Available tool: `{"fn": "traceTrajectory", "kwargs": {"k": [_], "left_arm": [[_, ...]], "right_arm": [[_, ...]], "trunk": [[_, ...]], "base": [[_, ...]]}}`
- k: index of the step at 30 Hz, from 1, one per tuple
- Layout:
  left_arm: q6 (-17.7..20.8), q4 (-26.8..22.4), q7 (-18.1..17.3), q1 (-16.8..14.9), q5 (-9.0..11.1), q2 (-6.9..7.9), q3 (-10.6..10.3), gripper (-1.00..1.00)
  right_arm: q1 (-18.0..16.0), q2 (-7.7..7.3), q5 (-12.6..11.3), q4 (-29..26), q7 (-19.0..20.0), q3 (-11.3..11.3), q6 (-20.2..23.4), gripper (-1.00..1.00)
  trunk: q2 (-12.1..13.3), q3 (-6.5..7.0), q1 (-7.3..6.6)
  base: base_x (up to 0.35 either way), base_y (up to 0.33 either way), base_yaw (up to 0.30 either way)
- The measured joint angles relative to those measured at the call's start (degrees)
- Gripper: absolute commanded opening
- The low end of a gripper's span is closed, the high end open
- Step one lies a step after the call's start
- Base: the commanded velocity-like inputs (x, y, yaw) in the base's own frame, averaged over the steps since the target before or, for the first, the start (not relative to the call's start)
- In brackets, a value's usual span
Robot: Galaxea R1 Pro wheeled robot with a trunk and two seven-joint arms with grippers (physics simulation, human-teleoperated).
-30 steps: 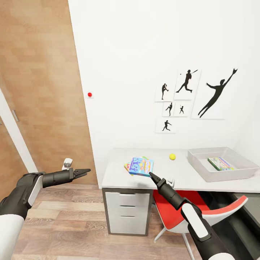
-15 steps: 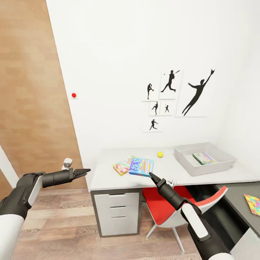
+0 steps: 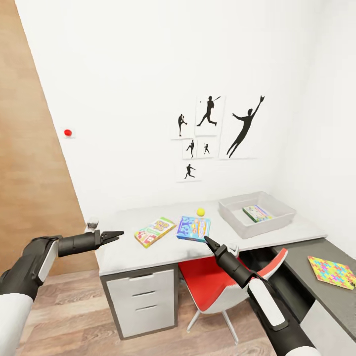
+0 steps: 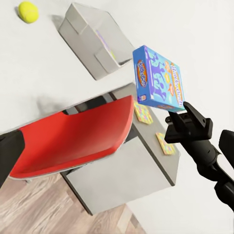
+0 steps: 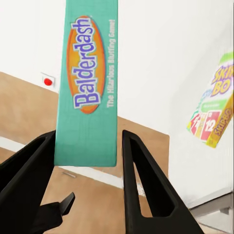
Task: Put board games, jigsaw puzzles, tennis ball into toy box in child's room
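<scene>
While held out over the red chair [image 3: 205, 277], pinching the blue board game [image 3: 194, 228] by one edge with the right gripper [image 3: 207, 241], jaws pressed onto its teal, Balderdash-lettered side. Open air all round those jaws, with the front edge of the table [image 3: 123, 252] just beyond. Well apart to their left, the left gripper [image 3: 116, 234], level, short of the table's corner; spread open. To their right, flat on the lower dark grey cabinet [image 3: 296, 249], a jigsaw puzzle [image 3: 331, 272] of bright pieces. Left of the held box, flat on the pale top, the SKIP-BO board game [image 3: 155, 231], and beyond the box the tennis ball [image 3: 200, 211] nearer the white wall. Farther right, the grey toy box [image 3: 237, 225] with a white-and-green board game [image 3: 257, 213] flat inside.
</scene>
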Motion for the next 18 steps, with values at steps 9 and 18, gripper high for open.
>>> {"fn": "traceTrajectory", "kwargs": {"k": [9, 18], "left_arm": [[0.0, 0.0, 0.1, 0.0, 0.0, 0.00, -0.1, 1.00], [0.0, 0.0, 0.1, 0.0, 0.0, 0.01, -0.1, 1.00]], "right_arm": [[0.0, 0.00, 0.0, 0.0, 0.0, 0.0, 0.0, -1.00], [0.0, 0.01, -0.1, 0.0, 0.0, 0.1, 0.0, -1.00]], "trunk": [[0.0, 0.00, 0.00], [0.0, 0.00, 0.01]], "base": [[0.216, 0.000, -0.263], [0.162, 0.000, -0.100]]}}
